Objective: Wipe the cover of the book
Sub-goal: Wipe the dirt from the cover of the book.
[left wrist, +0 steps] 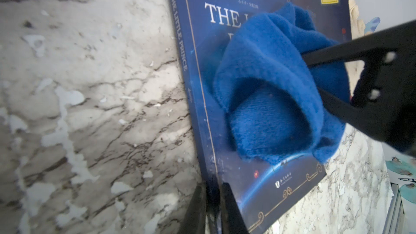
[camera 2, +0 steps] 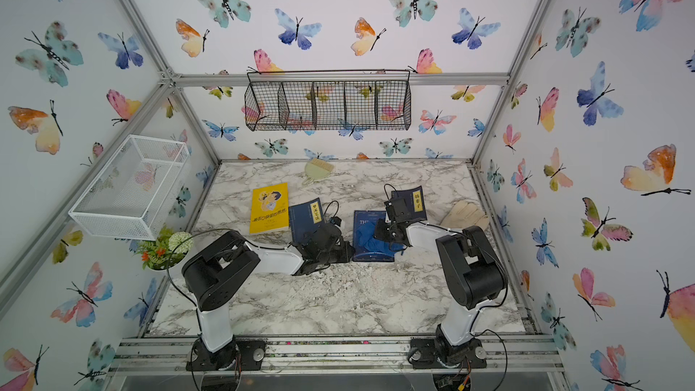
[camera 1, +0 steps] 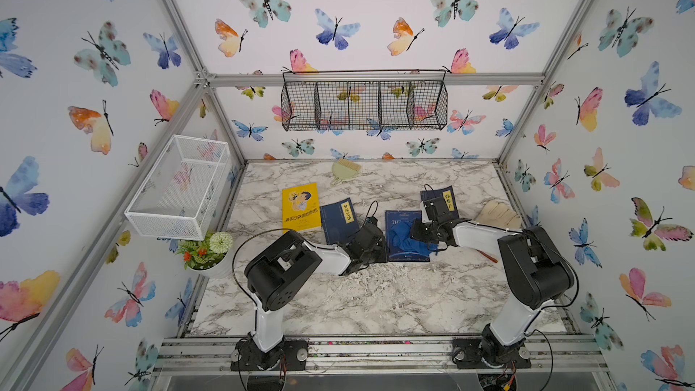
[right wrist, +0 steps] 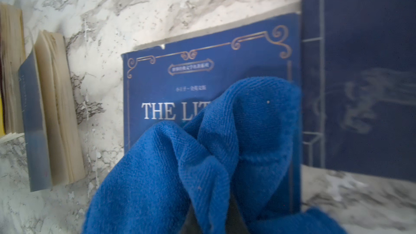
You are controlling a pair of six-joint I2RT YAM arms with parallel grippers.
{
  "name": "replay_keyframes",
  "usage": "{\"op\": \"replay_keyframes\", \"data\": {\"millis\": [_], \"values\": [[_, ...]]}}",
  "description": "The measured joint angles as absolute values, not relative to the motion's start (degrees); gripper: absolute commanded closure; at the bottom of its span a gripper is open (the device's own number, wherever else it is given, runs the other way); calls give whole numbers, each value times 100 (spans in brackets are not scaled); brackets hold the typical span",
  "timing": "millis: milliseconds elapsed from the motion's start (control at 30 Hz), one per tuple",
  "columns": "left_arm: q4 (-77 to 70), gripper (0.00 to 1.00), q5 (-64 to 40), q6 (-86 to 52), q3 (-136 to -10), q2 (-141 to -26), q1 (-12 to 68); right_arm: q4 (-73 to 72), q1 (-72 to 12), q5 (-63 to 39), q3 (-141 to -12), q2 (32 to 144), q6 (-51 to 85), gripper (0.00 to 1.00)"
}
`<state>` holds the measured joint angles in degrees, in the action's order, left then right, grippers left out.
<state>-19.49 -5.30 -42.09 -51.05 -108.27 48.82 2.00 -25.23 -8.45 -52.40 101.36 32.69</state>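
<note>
Blue cloth [right wrist: 202, 165] bunched on navy book [right wrist: 168, 82] cover, pinched in closed right gripper [right wrist: 211, 217]. Left gripper [left wrist: 213, 212] narrowly clamps the book's spine-side edge. Book lies flat mid-table [camera 1: 357, 295].

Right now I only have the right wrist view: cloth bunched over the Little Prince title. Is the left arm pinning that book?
Observer: Yes, the left fingers are closed on the book at its near spine corner.
Operator: Any bare cover on the cloth's near side?
Observer: Yes, a strip with the publisher logo, between the cloth and the book's near edge.
Operator: Anything beside my arm?
Observer: A pale glove lies on the table just beyond it.
</note>
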Motion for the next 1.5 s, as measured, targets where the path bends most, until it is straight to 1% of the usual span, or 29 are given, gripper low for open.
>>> {"op": "replay_keyframes", "data": {"millis": [300,500,633,733,900,1033,1167,1367,1500], "values": [[-1949,85,-519,-4211,-5107,-10829,4888,342,-2580,-692,-5509,10294,3186,94],[-1951,85,-489,-4224,-5107,-10829,4915,567,-2261,-462,-5454,10136,3044,93],[-1953,86,-467,-4239,-5107,-10829,4923,558,-2189,-526,-5424,10130,3063,94],[-1953,85,-458,-4250,-5107,-10829,4925,414,-2239,-652,-5354,10132,3192,94],[-1955,85,-429,-4252,-5107,-10829,4941,198,-2600,-650,-5474,10315,3328,94],[-1951,85,-421,-4254,-5107,-10829,4947,257,-2670,-517,-5546,10337,3312,94],[-1949,85,-414,-4254,-5109,-10829,4967,366,-2571,-434,-5570,10315,3216,93],[-1946,85,-412,-4257,-5111,-10829,4974,550,-2174,-445,-5623,10298,3148,94],[-1806,85,-412,-4239,-5190,-10829,4974,497,-2180,-652,-5741,10431,3264,94]]}}
